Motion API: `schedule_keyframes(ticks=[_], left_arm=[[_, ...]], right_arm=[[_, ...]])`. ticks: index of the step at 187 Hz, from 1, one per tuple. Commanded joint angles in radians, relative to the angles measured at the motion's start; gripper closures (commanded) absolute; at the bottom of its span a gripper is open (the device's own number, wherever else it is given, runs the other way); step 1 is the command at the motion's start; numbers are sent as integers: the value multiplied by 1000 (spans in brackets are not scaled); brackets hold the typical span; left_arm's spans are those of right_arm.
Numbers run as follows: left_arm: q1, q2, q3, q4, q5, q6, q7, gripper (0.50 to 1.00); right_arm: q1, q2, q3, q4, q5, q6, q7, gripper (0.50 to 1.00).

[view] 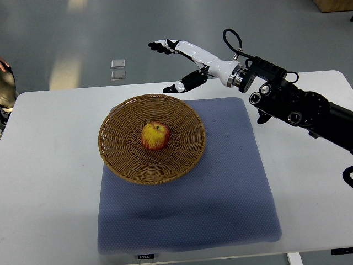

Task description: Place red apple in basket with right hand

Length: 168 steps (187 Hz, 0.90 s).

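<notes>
Right hand (185,63) raised, fingers spread and empty — black forearm apparently stretched from the right edge.

The basket (151,138) is showing rough woven wicker, and the apple (155,136) inside is looking smooth with a slight sheen. The mat (220,187) is looking like matt, finely textured blue cloth on a smooth white table (49,182). The right hand (185,63) is gleaming in glossy white plastic with black fingertips (168,89).
</notes>
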Motion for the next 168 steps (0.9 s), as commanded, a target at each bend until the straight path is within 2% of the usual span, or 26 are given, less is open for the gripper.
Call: schedule_keyframes(ticks=[1, 9, 39, 64, 83, 132, 168], left_arm=[[1, 0, 0, -1, 0, 0, 0, 500], [1, 0, 0, -1, 0, 0, 0, 500], [-1, 0, 0, 0, 0, 0, 0, 500], [-1, 0, 0, 0, 0, 0, 0, 500], [-1, 0, 0, 0, 0, 0, 0, 500], [-1, 0, 0, 0, 0, 0, 0, 500], [-1, 0, 0, 0, 0, 0, 0, 500]], right_arm=[[-33, -1, 2, -1, 111, -2, 0, 585], [-33, -1, 2, -1, 111, -2, 0, 585], [-94, 10, 54, -1, 387, 16, -3, 585], [-142, 19, 105, -3, 565, 45, -45, 585], [-168, 21, 146, -4, 675, 48, -46, 585], [-263, 21, 250, -7, 795, 47, -46, 585], [-275, 22, 309, -7, 869, 36, -46, 585]])
